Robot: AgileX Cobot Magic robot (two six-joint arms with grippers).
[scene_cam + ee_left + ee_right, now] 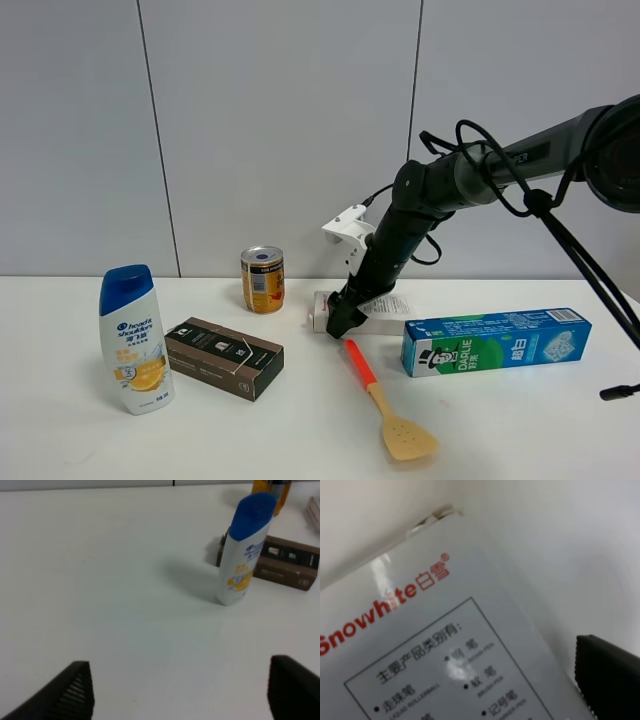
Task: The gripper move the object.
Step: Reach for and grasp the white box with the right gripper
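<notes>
The white box (pixel 392 305) lies at the middle back of the table, its left part hidden by my right arm. My right gripper (pixel 341 322) points down at the box's left end and touches it. In the right wrist view the box (pixel 420 645) fills the lower left of the frame, with a red "Snowwhite" logo and a black text panel. Only one dark fingertip (pixel 610 680) shows there, beside the box's edge, but the jaws are open. My left gripper (pixel 180 695) is open and empty over bare table; it is not in the exterior view.
A white and blue shampoo bottle (pixel 135 340) stands at the front left, with a dark brown box (pixel 224 357) beside it. A yellow can (pixel 262 280) stands behind them. A green-blue toothpaste box (pixel 495 340) lies at the right, an orange-handled spatula (pixel 385 400) in front.
</notes>
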